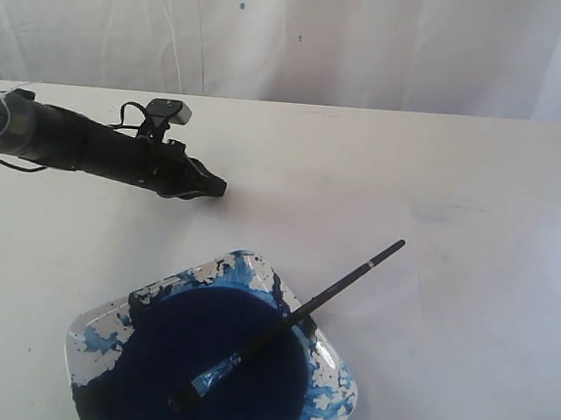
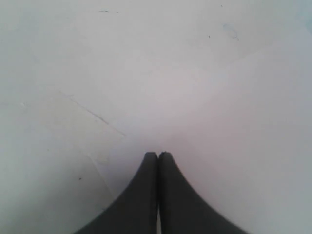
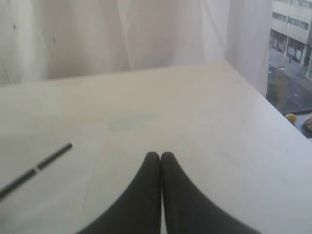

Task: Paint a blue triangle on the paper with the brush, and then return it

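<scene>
The brush lies slanted across a square dish. Its bristles rest in the dark blue paint and its black handle sticks out over the rim to the right. The handle's end also shows in the right wrist view. The paper is barely distinguishable from the table; a faint bluish smudge marks it. No blue triangle shows in any view. My left gripper rests shut and empty behind the dish. My right gripper is shut and empty, and out of the exterior view.
White curtains hang behind the white table. The table's right edge shows in the right wrist view, with a window beyond it. Faint lines cross the surface below the left gripper.
</scene>
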`<state>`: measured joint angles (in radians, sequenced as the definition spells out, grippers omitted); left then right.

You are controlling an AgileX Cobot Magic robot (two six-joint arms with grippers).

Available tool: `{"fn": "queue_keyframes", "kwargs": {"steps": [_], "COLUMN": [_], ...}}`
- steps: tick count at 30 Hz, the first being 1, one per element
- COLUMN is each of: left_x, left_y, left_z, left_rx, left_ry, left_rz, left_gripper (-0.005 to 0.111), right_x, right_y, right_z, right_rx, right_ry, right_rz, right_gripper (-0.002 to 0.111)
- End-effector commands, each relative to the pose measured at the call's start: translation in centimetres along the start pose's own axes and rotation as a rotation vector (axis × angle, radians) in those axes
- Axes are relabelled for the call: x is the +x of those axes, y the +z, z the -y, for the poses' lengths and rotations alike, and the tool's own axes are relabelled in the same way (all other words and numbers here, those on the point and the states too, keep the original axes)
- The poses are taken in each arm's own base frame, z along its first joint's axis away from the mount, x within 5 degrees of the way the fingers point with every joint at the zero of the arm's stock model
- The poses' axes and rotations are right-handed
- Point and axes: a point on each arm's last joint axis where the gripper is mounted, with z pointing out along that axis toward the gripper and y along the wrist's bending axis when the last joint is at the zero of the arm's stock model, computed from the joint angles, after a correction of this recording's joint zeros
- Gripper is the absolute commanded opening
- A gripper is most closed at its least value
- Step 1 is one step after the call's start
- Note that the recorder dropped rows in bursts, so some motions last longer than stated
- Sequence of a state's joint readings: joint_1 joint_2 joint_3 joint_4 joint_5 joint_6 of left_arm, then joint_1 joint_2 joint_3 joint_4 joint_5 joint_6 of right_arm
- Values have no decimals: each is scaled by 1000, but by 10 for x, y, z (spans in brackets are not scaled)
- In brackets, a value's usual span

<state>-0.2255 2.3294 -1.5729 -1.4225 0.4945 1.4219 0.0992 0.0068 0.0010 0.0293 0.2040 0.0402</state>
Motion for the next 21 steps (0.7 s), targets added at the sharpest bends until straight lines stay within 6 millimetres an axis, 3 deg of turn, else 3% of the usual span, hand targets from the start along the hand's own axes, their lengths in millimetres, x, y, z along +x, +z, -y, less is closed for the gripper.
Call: {"fn": "queue_keyframes", "kwargs": {"steps": [1,8,11,14,17,21], "left_x": [-2,-2,-2,-2,-2,-2], "left_y": [1,1,1,1,1,1], "left_z": [2,2,2,2,2,2], "left_rx": [15,15,15,13,13,13], "left_ry": [-12,-12,-12,-12,-12,-12], "left_rz": [10,10,10,10,10,10], "left_gripper": [0,0,0,0,0,0], "right_x": [-21,-40,-42,-46,-51,-54], "right_y": [-3,-10,-11,-14,-10,22], "right_z": [-1,1,-9,-34,-56,-58], "right_rx": [-23,-63,-157,-410,-632,-646], "right_ry": [119,306,198,-39,-217,-120], "right_rz": [233,454,466,522,450,202], "right_gripper": [0,0,0,0,0,0]}}
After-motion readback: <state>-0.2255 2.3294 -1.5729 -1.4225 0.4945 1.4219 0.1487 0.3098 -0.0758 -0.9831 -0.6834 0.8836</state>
